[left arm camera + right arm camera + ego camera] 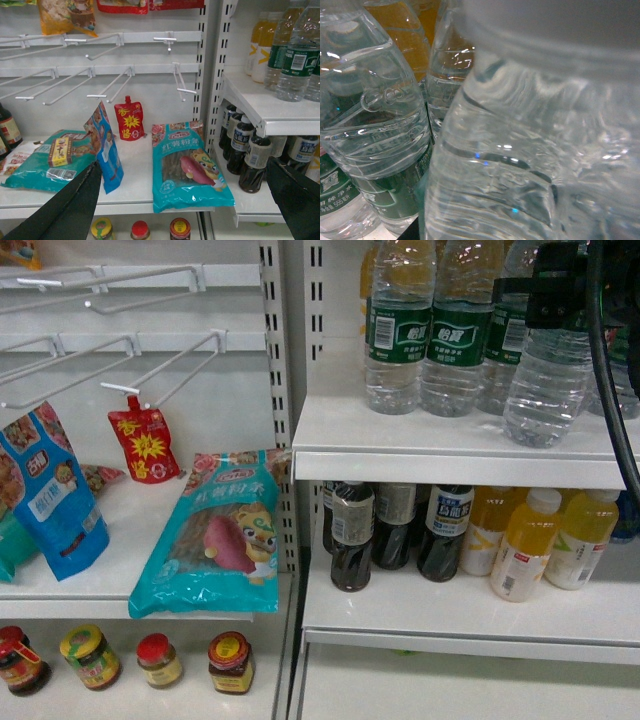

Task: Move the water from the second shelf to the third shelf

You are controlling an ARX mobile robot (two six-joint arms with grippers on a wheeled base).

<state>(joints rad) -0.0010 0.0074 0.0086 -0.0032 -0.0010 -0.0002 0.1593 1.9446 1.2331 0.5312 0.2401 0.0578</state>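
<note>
Right hand [556, 302] is up at the water shelf [450, 440], black body against the label band of the front-right water bottle [548, 380]. That bottle sits forward of the row, near the shelf lip; can't tell from the head view if its base is on the shelf or just off it. Right wrist cam is filled by clear ribbed plastic, so the bottle [530, 165] is right at the hand, but fingers aren't visible – can't tell if it's clenched on it or not.

Left hand [185, 200] hangs back w/ both fingers [65, 210] spread wide, grasping nothing, over the snack shelf.

To do the step well, I'd say: confirm the grip at the label band, lift straight enough to clear the lip, draw back w/o knocking the neighbour bottles [430, 340], keep upright, then down to the next shelf.

Containers: water bottles look full, caps out of frame. Shelf below holds dark tea bottles [352, 535] and yellow juice bottles [525, 545], so free space there is tight
</note>
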